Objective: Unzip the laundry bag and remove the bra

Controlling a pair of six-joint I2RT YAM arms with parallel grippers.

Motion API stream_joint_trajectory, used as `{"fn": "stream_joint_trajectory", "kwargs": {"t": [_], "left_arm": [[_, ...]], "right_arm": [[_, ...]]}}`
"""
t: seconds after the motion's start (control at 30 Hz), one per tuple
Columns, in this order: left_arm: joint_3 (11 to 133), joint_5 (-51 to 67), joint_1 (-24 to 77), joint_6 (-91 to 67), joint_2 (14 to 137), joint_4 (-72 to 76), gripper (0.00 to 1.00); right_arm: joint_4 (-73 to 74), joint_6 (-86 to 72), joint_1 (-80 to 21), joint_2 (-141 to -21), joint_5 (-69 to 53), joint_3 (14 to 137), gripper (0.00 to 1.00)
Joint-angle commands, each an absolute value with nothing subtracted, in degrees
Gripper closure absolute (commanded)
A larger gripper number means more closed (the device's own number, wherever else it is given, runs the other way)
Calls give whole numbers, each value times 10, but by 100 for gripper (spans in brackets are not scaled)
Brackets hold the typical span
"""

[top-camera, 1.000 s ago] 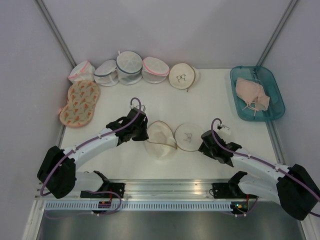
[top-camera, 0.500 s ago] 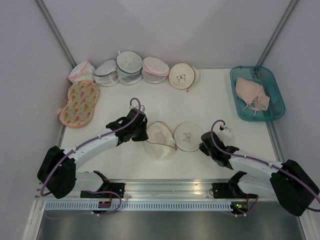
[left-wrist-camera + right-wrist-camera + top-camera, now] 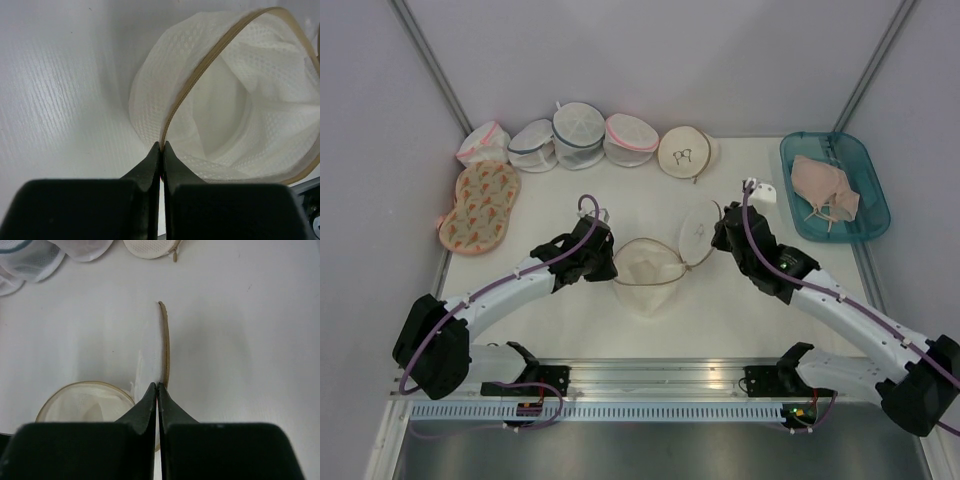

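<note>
Two cream bags [image 3: 645, 275] [image 3: 683, 151], four mesh [image 3: 484, 142] [image 3: 531, 143] [image 3: 579, 130] [image 3: 631, 135], one orange [image 3: 480, 205], one bra [image 3: 825, 188], one tray [image 3: 860, 160].

The laundry bag [image 3: 165, 85] is soft cream cloth in a fine honeycomb weave, matt, and its zip [image 3: 200, 70] rim is tan woven tape. The counter [image 3: 60, 90] looks matt white with faint ribbing. The left pincer [image 3: 161, 145] and right pincer [image 3: 157, 386] are dull black plastic. The tray [image 3: 798, 214] is glossy see-through teal plastic; the bra [image 3: 825, 187] is soft peach cloth.
</note>
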State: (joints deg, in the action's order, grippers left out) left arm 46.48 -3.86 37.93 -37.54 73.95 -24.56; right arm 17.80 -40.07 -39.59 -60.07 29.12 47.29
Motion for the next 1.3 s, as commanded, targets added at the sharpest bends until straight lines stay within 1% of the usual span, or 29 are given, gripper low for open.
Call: {"fn": "stream_joint_trajectory", "kwargs": {"t": [0.0, 0.13, 0.27, 0.3, 0.43, 0.57, 0.67, 0.7, 0.73, 0.77, 0.8, 0.87, 0.9, 0.93, 0.97, 1.0, 1.03, 1.07, 1.1, 1.17, 1.23, 1.27], "left_arm": [[483, -40, 374, -401, 730, -221, 98], [496, -48, 362, -414, 730, -209, 98], [477, -38, 344, -436, 722, -165, 98], [470, -31, 337, -442, 721, -137, 98], [446, 13, 311, -459, 729, -101, 98], [416, 40, 294, -475, 724, -68, 98], [397, 54, 285, -481, 715, -53, 98], [396, 60, 281, -481, 714, -54, 98], [390, 62, 279, -481, 708, -54, 98], [387, 63, 277, -481, 701, -54, 98], [381, 63, 274, -482, 697, -55, 98], [377, 63, 271, -481, 684, -60, 98], [374, 63, 269, -481, 679, -66, 98], [373, 63, 268, -479, 675, -68, 98], [372, 62, 267, -476, 667, -69, 98], [370, 61, 265, -475, 664, -77, 98], [369, 61, 265, -473, 662, -80, 98], [367, 62, 265, -473, 657, -81, 98], [367, 62, 264, -472, 655, -82, 98], [366, 66, 264, -471, 656, -82, 98], [366, 68, 264, -471, 657, -83, 98], [365, 69, 264, -471, 657, -83, 98]], "right_arm": [[274, -284, -414, -649, 334, 558, 99], [299, -227, -463, -716, 375, 619, 100], [308, -173, -511, -774, 395, 669, 99], [303, -146, -533, -786, 398, 675, 100], [292, -87, -591, -840, 391, 703, 100], [270, -55, -648, -871, 390, 724, 100], [258, -55, -661, -888, 388, 731, 99], [258, -68, -660, -889, 408, 731, 98], [265, -106, -660, -891, 462, 733, 88], [288, -135, -656, -893, 484, 733, 78], [320, -180, -649, -897, 504, 737, 72], [379, -320, -623, -902, 504, 717, 68], [385, -372, -597, -894, 505, 694, 59], [383, -412, -585, -864, 499, 666, 54], [350, -471, -557, -844, 451, 602, 54], [322, -491, -542, -795, 422, 566, 53], [286, -505, -526, -771, 396, 489, 49], [226, -533, -497, -750, 354, 458, 47], [206, -540, -485, -722, 343, 433, 44], [175, -552, -463, -713, 327, 395, 38], [133, -552, -446, -715, 267, 368, 31], [116, -555, -427, -715, 248, 357, 30]]}}
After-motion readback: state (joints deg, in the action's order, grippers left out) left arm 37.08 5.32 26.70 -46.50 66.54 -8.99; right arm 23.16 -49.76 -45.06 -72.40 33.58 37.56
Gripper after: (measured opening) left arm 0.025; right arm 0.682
